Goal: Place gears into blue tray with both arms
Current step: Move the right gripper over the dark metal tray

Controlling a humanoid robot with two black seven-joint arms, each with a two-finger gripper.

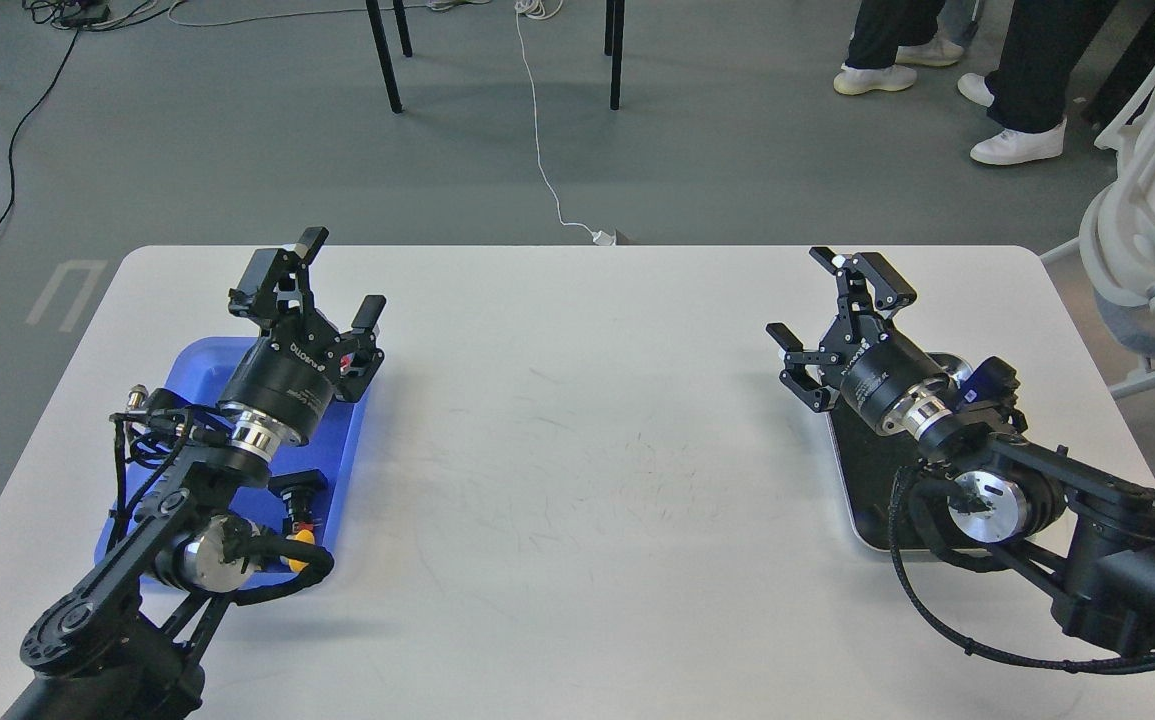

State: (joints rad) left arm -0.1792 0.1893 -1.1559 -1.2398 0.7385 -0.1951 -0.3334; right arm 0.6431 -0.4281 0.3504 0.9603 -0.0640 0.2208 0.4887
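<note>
Facing you: a scuffed white worktop (577,450) on grey floor.
Both claws, left (342,275) and right (822,300), gape empty; blue tray (199,360) sits under your left arm.

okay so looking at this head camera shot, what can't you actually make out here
Head view only:
- Gears: none can be made out; too small, or hidden under the arms.
- Blue tray: mostly covered by the left arm; a push-button switch shows partly.
- Black tray: contents hidden by the right arm.
- People at top: cut off above the legs.
- Both grippers, left and right, are open and empty.

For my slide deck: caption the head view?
Both tools open and empty: left tool above blue tray, right tool above black tray.
</note>
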